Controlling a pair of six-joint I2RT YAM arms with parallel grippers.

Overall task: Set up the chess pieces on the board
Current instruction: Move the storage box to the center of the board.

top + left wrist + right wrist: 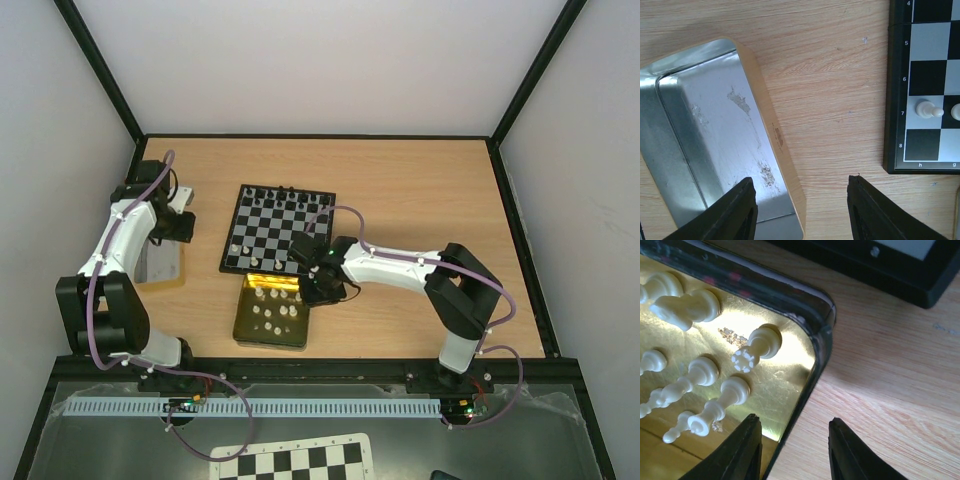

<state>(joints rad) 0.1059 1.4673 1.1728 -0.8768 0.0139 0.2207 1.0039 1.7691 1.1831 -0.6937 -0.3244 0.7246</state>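
The board (280, 228) lies mid-table, with black chess pieces (285, 191) along its far row and a few cream ones (240, 247) near its front edge. More cream chess pieces (700, 375) lie in the gold tin (243, 320) in front of the board. My right gripper (795, 440) hovers open over the tin's right rim (815, 370), one finger over the gold floor, the other over wood, nothing held. My left gripper (800, 200) is open and empty over the table left of the board (897, 100), on which a cream pawn (927, 109) stands.
A silver tin lid (705, 140) with a tan rim lies left of the board, and my left gripper's left finger (740, 210) is over it. A printed checkered sheet (290, 462) lies below the near table edge. Black frame rails border the table.
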